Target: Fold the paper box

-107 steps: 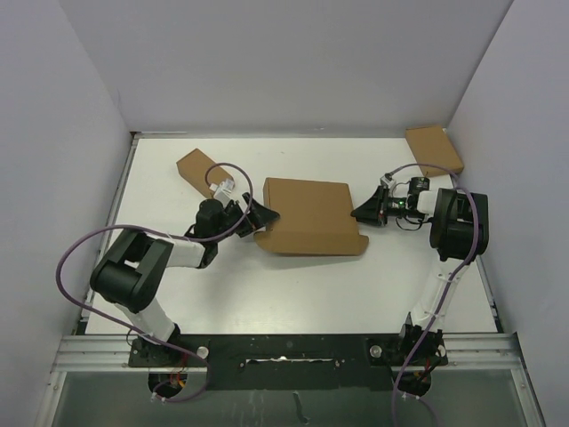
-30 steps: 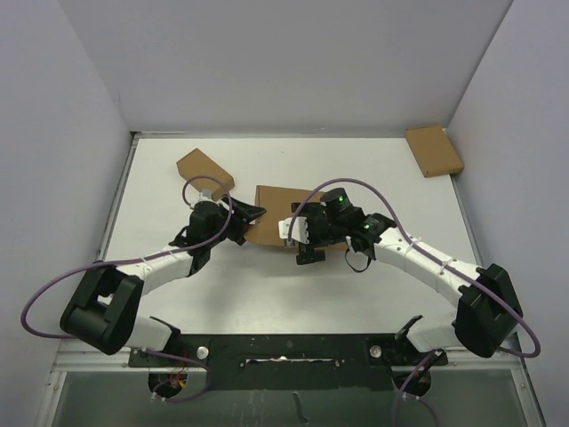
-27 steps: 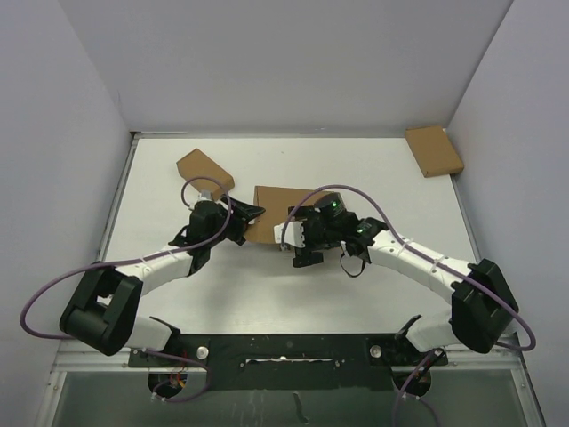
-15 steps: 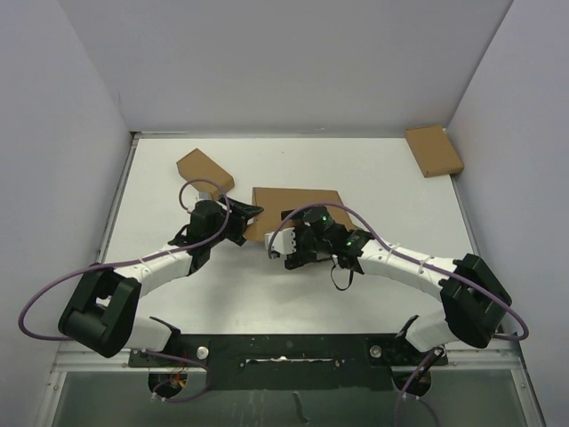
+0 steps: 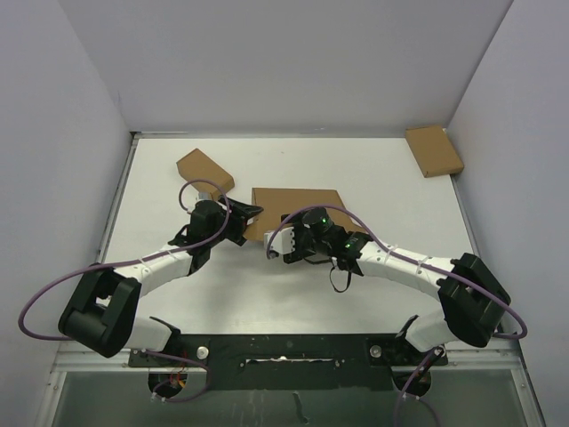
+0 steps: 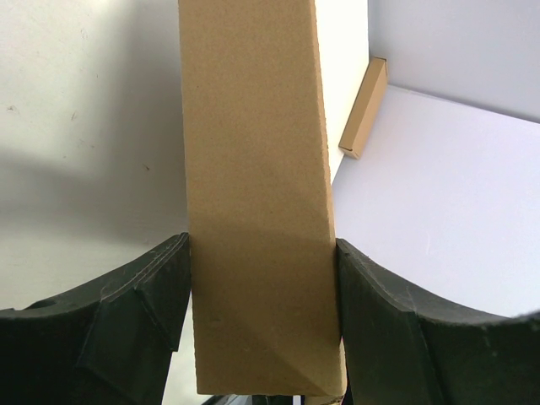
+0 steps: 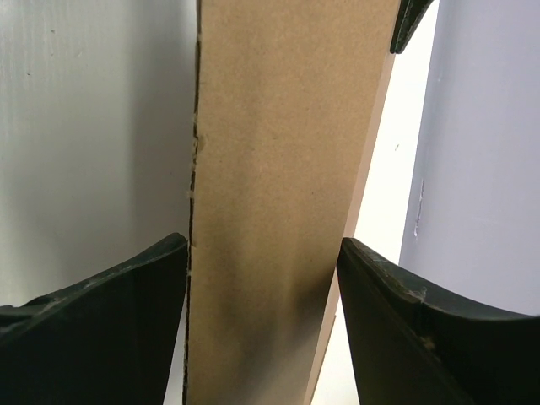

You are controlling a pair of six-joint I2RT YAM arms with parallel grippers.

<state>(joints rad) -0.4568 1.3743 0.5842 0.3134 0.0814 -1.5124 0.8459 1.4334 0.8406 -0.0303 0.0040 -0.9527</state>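
Swung across from the right side, the right gripper point(image 5: 283, 242) now meets the near edge of the paper box point(image 5: 298, 201), which lies mid-table point(image 5: 400, 205). The left gripper point(image 5: 251, 217) is at the box's left edge.

From the left wrist, the jaws clamp the cardboard, with fingers point(image 6: 143, 304) touching both sides.

From the right wrist, the jaws likewise press against both sides of the box, holding it between the fingers point(image 7: 413, 321).

Left arm point(image 5: 160, 260) and right arm point(image 5: 409, 264) both reach inward, forearms low. Left hand point(image 6: 261, 253) clamps the paper box point(image 5: 298, 200). Right hand point(image 7: 261, 253) fingers touch both its faces.
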